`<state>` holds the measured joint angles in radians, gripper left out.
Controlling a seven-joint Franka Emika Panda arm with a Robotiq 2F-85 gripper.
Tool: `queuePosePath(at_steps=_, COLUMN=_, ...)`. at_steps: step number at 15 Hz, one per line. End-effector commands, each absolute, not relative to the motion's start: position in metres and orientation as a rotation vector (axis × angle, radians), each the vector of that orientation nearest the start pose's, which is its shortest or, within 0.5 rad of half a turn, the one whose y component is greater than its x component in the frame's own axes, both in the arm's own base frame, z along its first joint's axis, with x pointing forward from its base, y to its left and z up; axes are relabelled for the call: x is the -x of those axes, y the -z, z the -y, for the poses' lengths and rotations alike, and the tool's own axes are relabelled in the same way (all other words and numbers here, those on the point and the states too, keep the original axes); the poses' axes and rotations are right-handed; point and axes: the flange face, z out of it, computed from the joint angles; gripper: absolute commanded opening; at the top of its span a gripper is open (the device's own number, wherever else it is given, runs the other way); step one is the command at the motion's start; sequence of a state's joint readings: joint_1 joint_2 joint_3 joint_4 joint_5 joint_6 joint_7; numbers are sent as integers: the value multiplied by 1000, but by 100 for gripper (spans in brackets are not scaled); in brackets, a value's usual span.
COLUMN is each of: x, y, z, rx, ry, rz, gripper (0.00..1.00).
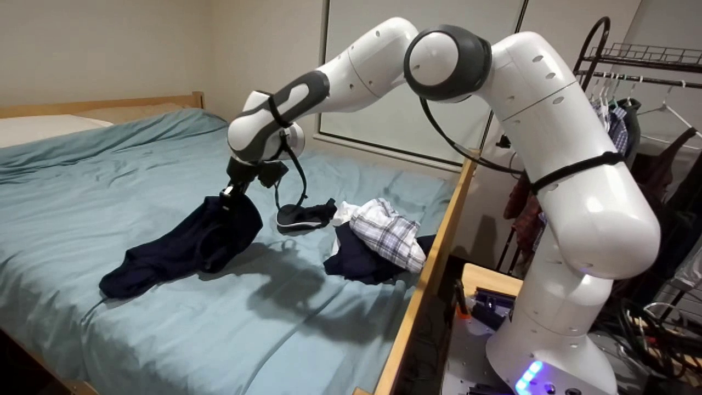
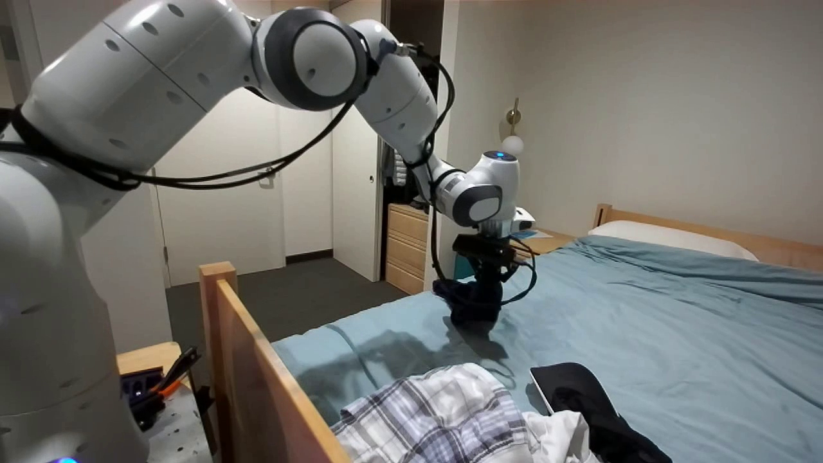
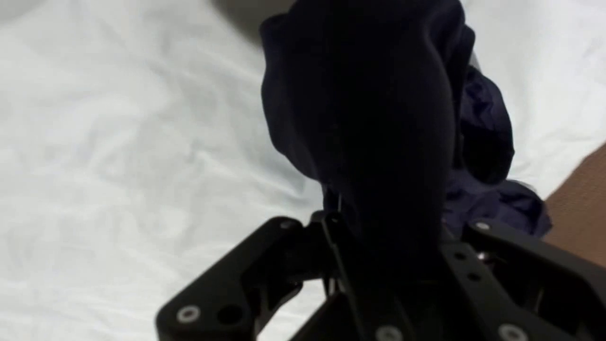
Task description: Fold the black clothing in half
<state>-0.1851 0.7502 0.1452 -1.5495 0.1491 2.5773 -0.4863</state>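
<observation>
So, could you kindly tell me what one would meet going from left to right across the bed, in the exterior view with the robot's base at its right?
White pillow, black clothing, black cap, white cloth, plaid cloth, then the wooden end board.

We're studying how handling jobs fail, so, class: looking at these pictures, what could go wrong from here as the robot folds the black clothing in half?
Crooked fold: the gripper holds the black clothing in a bunch, so it may land crumpled rather than halved.
Slipping off: the clothing trails close to the edge of the bed, so a badly aimed pull might drag it over.
Snagging: a cable loops beside the gripper and could perhaps catch the fabric.
</observation>
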Motion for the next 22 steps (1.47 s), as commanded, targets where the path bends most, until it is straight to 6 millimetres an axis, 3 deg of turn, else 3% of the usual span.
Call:
queuePosePath(at_steps=1, x=-740, y=-242, z=91, rx=3087, ry=436, rz=147, gripper=8)
queuePosePath(at_steps=3, x=-755, y=-252, z=104, rx=3186, ry=380, rz=61, gripper=8)
queuePosePath(at_steps=6, x=-778, y=-266, z=96, rx=3233, ry=303, rz=123, gripper=8)
queuePosePath(at_steps=9, x=-797, y=-271, z=72, rx=3154, ry=288, rz=324, gripper=8)
queuePosePath(at_steps=13, x=-813, y=-255, z=33, rx=2995, ry=284, rz=584, gripper=8)
queuePosePath(at_steps=18, x=-814, y=-234, z=-21, rx=2816, ry=209, rz=904, gripper=9)
queuePosePath(at_steps=19, x=-812, y=-230, z=-28, rx=2783, ry=181, rz=968, gripper=41)
queuePosePath(at_steps=22, x=-806, y=-227, z=-49, rx=2676, ry=122, rz=1180, gripper=48)
